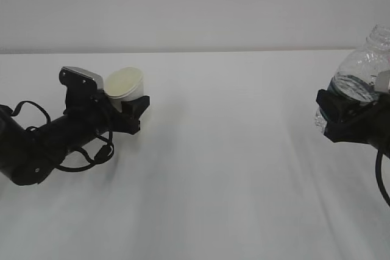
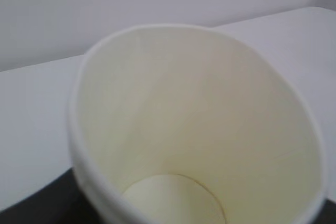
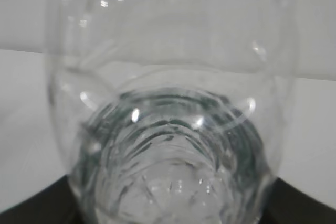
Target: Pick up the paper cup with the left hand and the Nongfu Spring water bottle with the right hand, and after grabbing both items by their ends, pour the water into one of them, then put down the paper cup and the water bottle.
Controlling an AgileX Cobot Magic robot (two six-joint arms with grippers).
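Holding the paper cup (image 1: 125, 84) low on its wall, our left end effector (image 1: 131, 112) grasps it at the left of the white worktop (image 1: 231, 150); it looks light and easily crushed, so we judge a gentle squeeze near the stiffer base is best, with its mouth tipped up and slightly leftward. Our right end effector (image 1: 341, 117) clasps the Nongfu Spring water bottle (image 1: 359, 71) around its lower body at the right edge, long axis near upright and leaning right, open neck upward; thin, slick and partly filled, it should flex if squeezed.
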